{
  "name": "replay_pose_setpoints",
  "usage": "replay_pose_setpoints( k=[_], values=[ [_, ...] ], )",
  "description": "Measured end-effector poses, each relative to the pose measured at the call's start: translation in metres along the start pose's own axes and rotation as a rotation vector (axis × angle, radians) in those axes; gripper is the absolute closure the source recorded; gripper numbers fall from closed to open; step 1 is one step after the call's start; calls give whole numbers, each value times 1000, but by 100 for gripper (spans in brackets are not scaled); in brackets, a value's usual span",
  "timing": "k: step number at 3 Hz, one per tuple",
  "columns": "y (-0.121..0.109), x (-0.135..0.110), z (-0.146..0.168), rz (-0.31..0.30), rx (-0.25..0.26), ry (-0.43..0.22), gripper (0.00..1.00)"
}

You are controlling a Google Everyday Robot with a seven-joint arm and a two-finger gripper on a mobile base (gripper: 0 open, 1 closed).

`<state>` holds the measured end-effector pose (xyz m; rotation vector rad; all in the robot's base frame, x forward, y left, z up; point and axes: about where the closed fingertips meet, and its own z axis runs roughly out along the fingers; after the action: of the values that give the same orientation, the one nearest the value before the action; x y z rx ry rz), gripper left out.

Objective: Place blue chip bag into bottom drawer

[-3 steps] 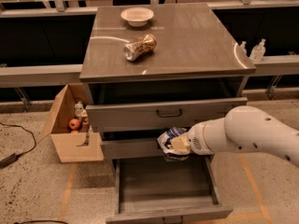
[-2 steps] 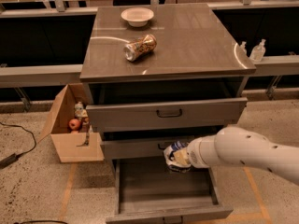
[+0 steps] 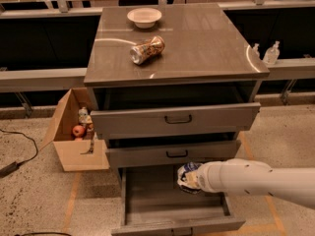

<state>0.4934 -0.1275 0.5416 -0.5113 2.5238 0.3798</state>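
My gripper (image 3: pixel 196 179) reaches in from the right, clamped on the blue chip bag (image 3: pixel 185 176). Bag is over the back right part of the open bottom drawer (image 3: pixel 147 200), just beneath the middle drawer (image 3: pixel 172 154) front

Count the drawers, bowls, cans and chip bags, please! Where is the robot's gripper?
Drawers: 3
Bowls: 1
Cans: 1
Chip bags: 1, the blue chip bag, held by the gripper over the bottom drawer
Total: 6
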Motion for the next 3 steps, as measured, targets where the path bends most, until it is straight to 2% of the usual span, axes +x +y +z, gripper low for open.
replay_pose_setpoints(
  k=[1, 2, 3],
  values=[
    [7, 13, 37, -44, -40, -39, 100],
    [12, 28, 70, -88, -69, -45, 100],
    [13, 50, 101, -82, -69, -26, 100]
  ],
)
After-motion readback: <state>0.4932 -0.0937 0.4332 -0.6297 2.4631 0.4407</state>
